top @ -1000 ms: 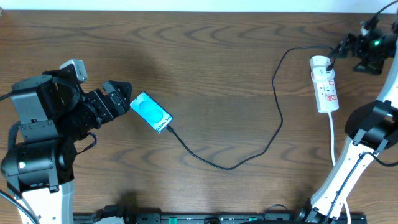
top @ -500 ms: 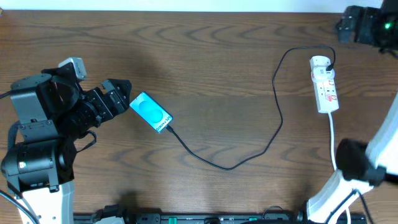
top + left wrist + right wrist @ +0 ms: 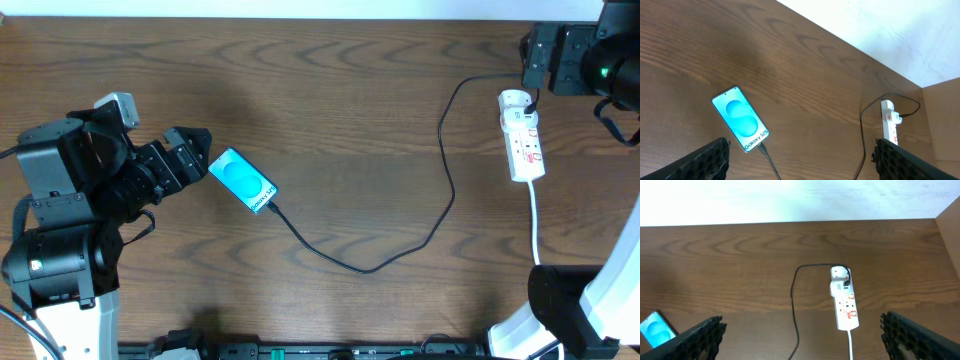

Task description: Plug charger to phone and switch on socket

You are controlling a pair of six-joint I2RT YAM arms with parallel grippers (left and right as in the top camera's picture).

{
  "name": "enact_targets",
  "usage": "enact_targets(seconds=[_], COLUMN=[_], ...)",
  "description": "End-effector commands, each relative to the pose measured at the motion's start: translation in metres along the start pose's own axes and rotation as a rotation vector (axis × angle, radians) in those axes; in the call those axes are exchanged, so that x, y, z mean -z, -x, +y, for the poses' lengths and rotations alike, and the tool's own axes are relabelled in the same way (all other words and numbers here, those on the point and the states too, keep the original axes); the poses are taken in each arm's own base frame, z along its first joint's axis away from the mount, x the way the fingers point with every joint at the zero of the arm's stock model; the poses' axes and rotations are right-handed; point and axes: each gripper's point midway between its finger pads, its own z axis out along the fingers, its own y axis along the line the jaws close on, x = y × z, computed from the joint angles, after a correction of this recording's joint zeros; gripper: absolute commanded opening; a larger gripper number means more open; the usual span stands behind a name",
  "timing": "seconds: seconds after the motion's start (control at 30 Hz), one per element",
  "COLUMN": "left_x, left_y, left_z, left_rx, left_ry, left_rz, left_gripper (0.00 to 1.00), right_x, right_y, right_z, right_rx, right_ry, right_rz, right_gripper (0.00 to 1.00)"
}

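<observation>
A: How is the right claw held?

B: The right gripper [image 3: 801, 322] is spread wide. Its fingers [image 3: 700, 340] are set apart at the lower corners of the wrist view, and nothing is clasped between them. The socket [image 3: 844, 300] is found just past centre in that view, toward 4 o'clock. It is laid lengthwise on the table [image 3: 740, 265], with its white cord [image 3: 850, 342] led off toward 6 o'clock

A: And further out?

B: The charger [image 3: 376, 269] appears to be seated in the far end of the socket. In the overhead view it is looped across toward 8 o'clock and met by the phone [image 3: 242, 180] at its lower edge. How fully the tip is seated cannot be told. The left gripper [image 3: 197, 152] is likewise parted and is held just beside the phone at its 10 o'clock, with no contact seen

A: What is called for now?

B: The plugging is judged done, so the switch is what is left. The fingers would best be brought together first, so that one narrow tip is offered. That tip should be lowered squarely onto the rocker by the red markings [image 3: 849, 313]. Which rocker serves the occupied outlet cannot be read. The strip looks light and unfixed, so force should be applied straight down, lest it be slid and the cable tugged
</observation>
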Motion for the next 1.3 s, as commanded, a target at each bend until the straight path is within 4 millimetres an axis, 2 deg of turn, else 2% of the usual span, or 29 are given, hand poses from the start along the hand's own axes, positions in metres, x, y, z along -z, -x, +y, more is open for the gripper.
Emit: enact_targets(seconds=[0.0, 0.9, 1.0, 1.07, 1.13, 1.2, 1.27], left_x=[0.004, 0.003, 0.005, 0.010, 0.017, 0.029, 0.037], left_y=[0.005, 0.005, 0.005, -0.002, -0.013, -0.032, -0.043], left_z=[-0.002, -0.002, 0.003, 0.010, 0.026, 0.042, 0.048], left_rx=[-0.011, -0.011, -0.013, -0.006, -0.001, -0.031, -0.067], left_ry=[0.003, 0.003, 0.037, 0.078, 0.177, 0.288, 0.334], left_rz=[-0.019, -0.018, -0.030, -0.020, -0.016, -0.017, -0.034], left_gripper=[0.92, 0.92, 0.92, 0.92, 0.92, 0.92, 0.92], right_x=[0.006, 0.006, 0.006, 0.006, 0.006, 0.006, 0.006], right_y=[-0.001, -0.001, -0.001, -0.001, -0.001, -0.001, -0.001], right_z=[-0.001, -0.001, -0.001, -0.001, -0.001, -0.001, -0.001], right_rx=[-0.013, -0.013, -0.013, -0.013, -0.013, -0.013, -0.013], right_ry=[-0.012, -0.012, -0.012, -0.012, -0.012, -0.012, -0.012], right_rz=[-0.009, -0.009, -0.010, -0.010, -0.010, -0.010, -0.010], right_gripper=[0.99, 0.99, 0.99, 0.99, 0.99, 0.99, 0.99])
